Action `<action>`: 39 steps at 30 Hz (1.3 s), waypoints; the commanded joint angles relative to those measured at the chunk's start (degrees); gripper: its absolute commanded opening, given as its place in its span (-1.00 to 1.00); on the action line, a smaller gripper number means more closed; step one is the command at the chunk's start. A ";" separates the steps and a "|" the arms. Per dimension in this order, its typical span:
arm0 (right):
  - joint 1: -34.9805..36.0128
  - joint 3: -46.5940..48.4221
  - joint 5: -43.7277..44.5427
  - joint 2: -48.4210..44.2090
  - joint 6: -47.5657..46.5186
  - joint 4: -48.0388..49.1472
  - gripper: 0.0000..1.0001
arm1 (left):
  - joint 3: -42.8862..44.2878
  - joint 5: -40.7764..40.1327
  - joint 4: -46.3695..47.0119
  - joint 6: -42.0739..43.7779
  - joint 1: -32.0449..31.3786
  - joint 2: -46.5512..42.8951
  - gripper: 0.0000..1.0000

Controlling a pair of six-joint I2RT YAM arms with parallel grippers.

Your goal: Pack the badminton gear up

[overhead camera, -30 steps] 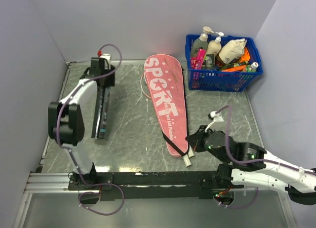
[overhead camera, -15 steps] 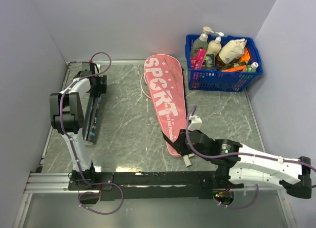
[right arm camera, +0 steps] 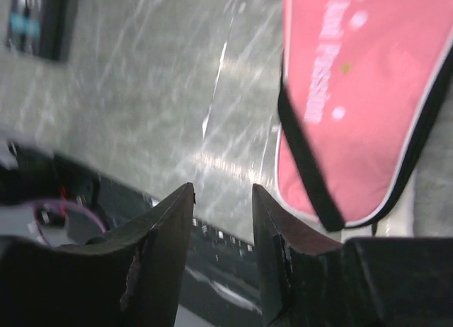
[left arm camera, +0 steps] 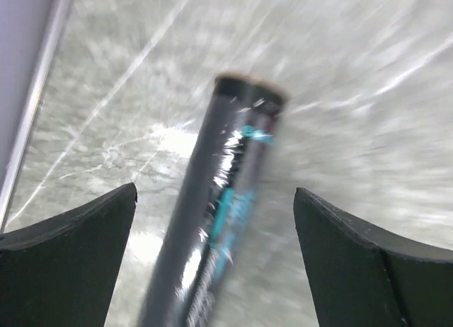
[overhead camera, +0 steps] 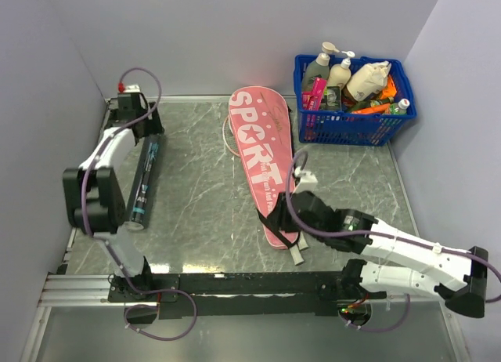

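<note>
A grey, marble-patterned table fills the overhead view, boxed in by plain pale lavender walls on three sides, with both arm bases on a black rail along the near edge at 6 o'clock. In the middle of the table lies the long pink racket cover, lettered "SPORT" in white. It lies flat, its rounded head toward 12 o'clock and its narrow end slanting down toward 5 o'clock. White racket handle ends stick out of that narrow end, and a black strap crosses the cover there. Well apart from it, at 9 o'clock, the slim black tube lies flat on the table, running almost straight from far to near, with teal print on its side. The left arm reaches up the left edge to the tube's far end at about 10 o'clock. In its wrist view, which is blurred, the left gripper is spread wide, with the tube lying between the two dark fingers and neither finger touching it. The right arm stretches from 5 o'clock toward the centre. The right gripper hovers over the left edge of the cover's narrow end, its fingers parted by a small gap and holding nothing. A blue plastic basket packed with bottles stands against the back wall at 1 o'clock, near the cover's head but not touching it.
</note>
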 commanded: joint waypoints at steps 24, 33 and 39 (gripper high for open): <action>-43.51 -10.07 -28.76 18.87 -4.83 29.73 0.26 | -39.94 19.26 -3.44 -6.59 -34.78 -66.78 0.93; -44.47 -11.57 -22.44 21.15 -5.71 29.57 0.27 | -42.23 23.04 -2.65 -7.02 -34.78 -69.15 0.93; -45.26 -13.76 -22.77 23.53 -5.36 32.90 0.28 | -42.40 23.13 -2.74 -6.94 -35.04 -69.77 0.93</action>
